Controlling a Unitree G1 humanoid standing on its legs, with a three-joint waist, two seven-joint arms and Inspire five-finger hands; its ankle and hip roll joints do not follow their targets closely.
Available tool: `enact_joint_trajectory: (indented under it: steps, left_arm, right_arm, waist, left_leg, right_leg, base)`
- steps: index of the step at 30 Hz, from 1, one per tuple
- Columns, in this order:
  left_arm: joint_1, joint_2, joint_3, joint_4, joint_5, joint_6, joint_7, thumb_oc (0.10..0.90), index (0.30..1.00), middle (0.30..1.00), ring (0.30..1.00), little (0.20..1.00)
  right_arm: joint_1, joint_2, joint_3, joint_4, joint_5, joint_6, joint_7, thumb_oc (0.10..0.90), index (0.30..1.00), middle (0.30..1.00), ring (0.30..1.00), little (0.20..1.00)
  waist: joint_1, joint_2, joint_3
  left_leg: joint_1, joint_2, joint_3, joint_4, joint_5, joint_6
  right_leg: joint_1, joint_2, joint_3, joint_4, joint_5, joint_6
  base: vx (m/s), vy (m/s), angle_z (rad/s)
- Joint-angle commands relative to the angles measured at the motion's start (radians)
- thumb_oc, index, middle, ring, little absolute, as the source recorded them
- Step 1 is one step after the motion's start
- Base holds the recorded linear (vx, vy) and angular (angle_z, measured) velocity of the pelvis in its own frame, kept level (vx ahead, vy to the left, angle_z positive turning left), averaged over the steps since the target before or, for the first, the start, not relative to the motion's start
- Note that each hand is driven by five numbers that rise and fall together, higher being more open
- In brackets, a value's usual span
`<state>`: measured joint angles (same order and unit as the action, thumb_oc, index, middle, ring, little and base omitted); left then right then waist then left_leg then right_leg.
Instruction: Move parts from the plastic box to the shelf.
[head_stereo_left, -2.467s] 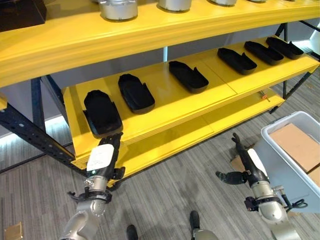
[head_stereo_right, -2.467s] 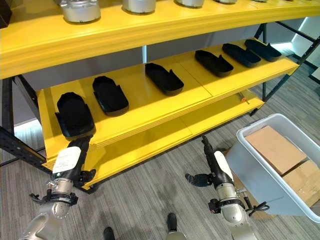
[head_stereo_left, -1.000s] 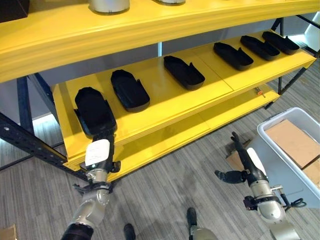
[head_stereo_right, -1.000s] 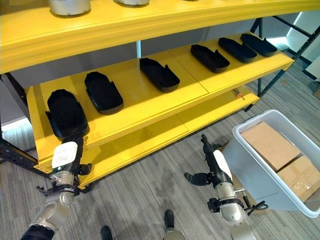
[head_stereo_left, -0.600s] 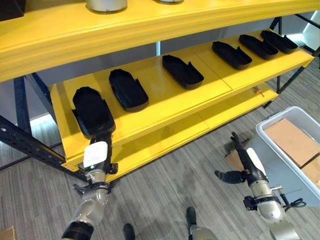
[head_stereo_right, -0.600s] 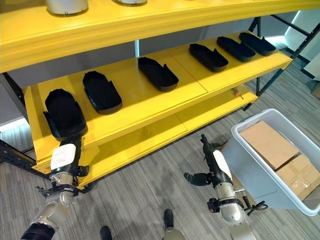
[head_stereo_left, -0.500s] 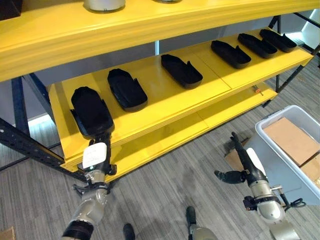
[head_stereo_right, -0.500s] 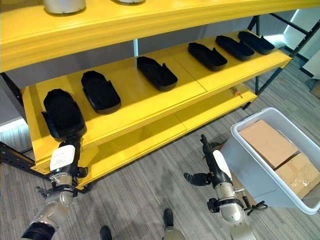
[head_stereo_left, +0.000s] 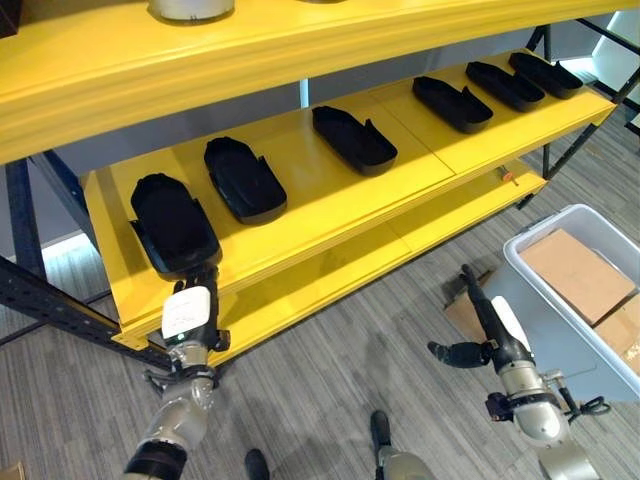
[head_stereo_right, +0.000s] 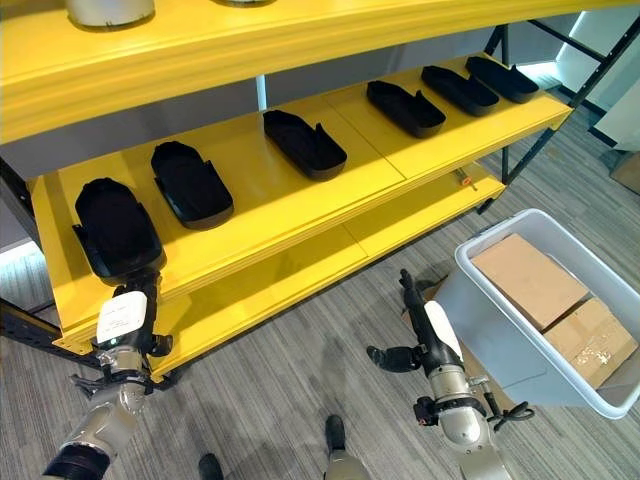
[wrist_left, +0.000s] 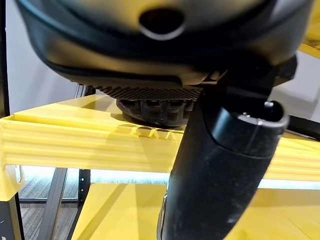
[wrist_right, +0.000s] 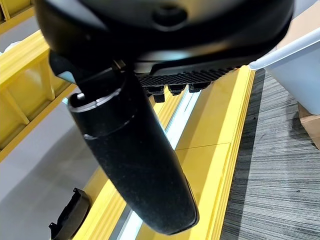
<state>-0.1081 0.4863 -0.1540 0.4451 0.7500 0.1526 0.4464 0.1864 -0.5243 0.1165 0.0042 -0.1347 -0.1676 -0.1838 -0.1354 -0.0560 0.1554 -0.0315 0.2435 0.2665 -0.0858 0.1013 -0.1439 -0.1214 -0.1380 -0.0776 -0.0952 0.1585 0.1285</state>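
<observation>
Several black parts lie in a row on the yellow middle shelf (head_stereo_left: 330, 205), the leftmost part (head_stereo_left: 172, 222) at its left end. My left hand (head_stereo_left: 188, 315) points forward with its fingertips at the shelf's front edge, just below that part, open and empty. In its wrist view the left hand's thumb (wrist_left: 215, 165) stands before the shelf edge (wrist_left: 75, 145). My right hand (head_stereo_left: 492, 322) hangs open over the floor, thumb spread, beside the pale plastic box (head_stereo_left: 520, 262). A black part (wrist_right: 67, 217) also shows in the right wrist view.
Two cardboard boxes (head_stereo_left: 570, 275) lie inside the plastic box. A lower yellow shelf (head_stereo_left: 330, 285) juts out below, with a small orange-tipped thing (head_stereo_left: 507, 178) on it. Metal cylinders (head_stereo_left: 190, 8) stand on the top shelf. A dark steel frame (head_stereo_left: 50, 300) runs at the left.
The whole picture has shifted, so the camera has moved. My left hand stays at the shelf edge under the leftmost part, and my right hand keeps its pose.
</observation>
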Motion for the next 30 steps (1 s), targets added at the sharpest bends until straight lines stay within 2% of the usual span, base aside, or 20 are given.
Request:
enact_joint_trajectory:
  steps: [1, 30]
  left_arm:
    - [-0.183, 0.055, 0.062, 0.013, -0.012, -0.004, 0.087, 0.9, 1.0, 1.0, 1.0, 1.0]
    - [-0.194, 0.092, 0.11, 0.075, -0.049, 0.021, 0.102, 0.9, 1.0, 1.0, 1.0, 1.0]
  right_arm:
    - [-0.116, -0.041, -0.05, -0.082, 0.029, -0.092, -0.053, 0.9, 1.0, 1.0, 1.0, 1.0]
    - [-0.105, -0.051, -0.047, -0.09, 0.034, -0.094, -0.04, 0.9, 1.0, 1.0, 1.0, 1.0]
  waist:
    - [0.0, -0.024, 0.019]
    - [-0.002, -0.022, 0.022]
  left_leg:
    - [0.07, 0.009, -0.047, -0.002, -0.048, 0.006]
    - [0.083, 0.002, -0.04, -0.002, -0.055, 0.007]
  right_leg:
    - [0.084, 0.01, -0.045, 0.008, -0.077, 0.012]
    - [0.088, 0.007, -0.041, 0.008, -0.078, 0.014]
  base:
    - [0.0, 0.0, 0.0]
    - [0.0, 0.0, 0.0]
